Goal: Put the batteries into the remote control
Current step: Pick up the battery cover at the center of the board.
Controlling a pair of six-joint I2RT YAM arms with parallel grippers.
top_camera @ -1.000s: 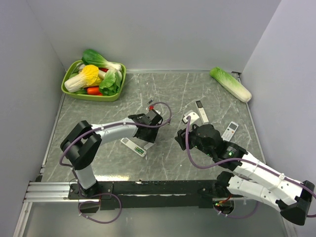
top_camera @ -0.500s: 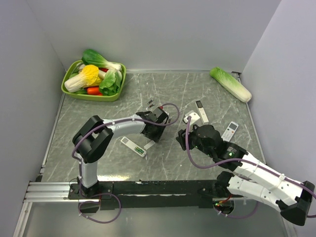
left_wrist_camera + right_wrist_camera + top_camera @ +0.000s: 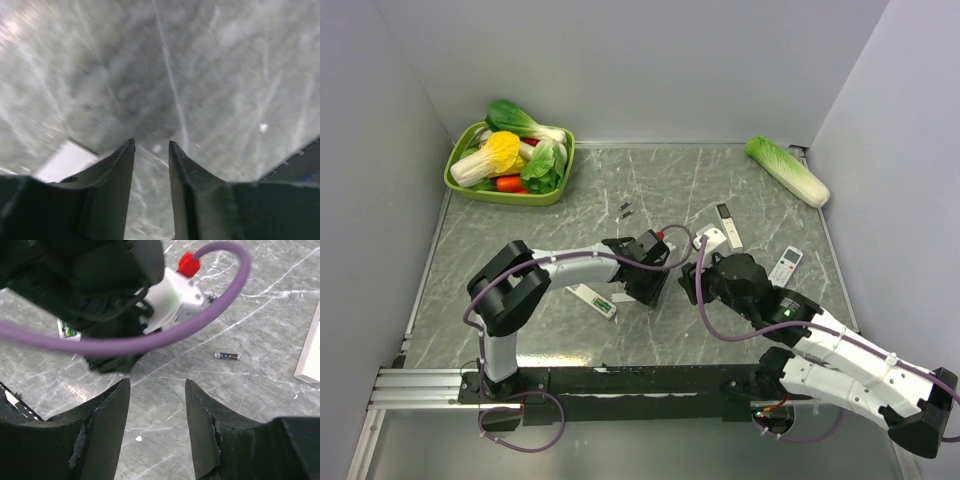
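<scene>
The slim white remote control (image 3: 592,299) lies on the table with its back up, green showing in its recess (image 3: 603,303). I cannot tell green batteries from the lining. A strip of it shows in the right wrist view (image 3: 67,330), and a white corner shows in the left wrist view (image 3: 65,161). My left gripper (image 3: 645,290) hangs just right of the remote, jaws slightly apart and empty (image 3: 151,145). My right gripper (image 3: 687,284) is open and empty (image 3: 156,382), close to the left gripper's right side.
A pair of tiny dark cells (image 3: 625,208) lies behind the left arm; one shows in the right wrist view (image 3: 227,356). Other white remotes (image 3: 730,226) (image 3: 785,265) lie to the right. A green vegetable basket (image 3: 460,183) stands at the back left and a cabbage (image 3: 787,170) at the back right.
My left gripper has swung right and nearer across the table, from beside the remote's right end to close against the right gripper. The right arm has hardly moved.
</scene>
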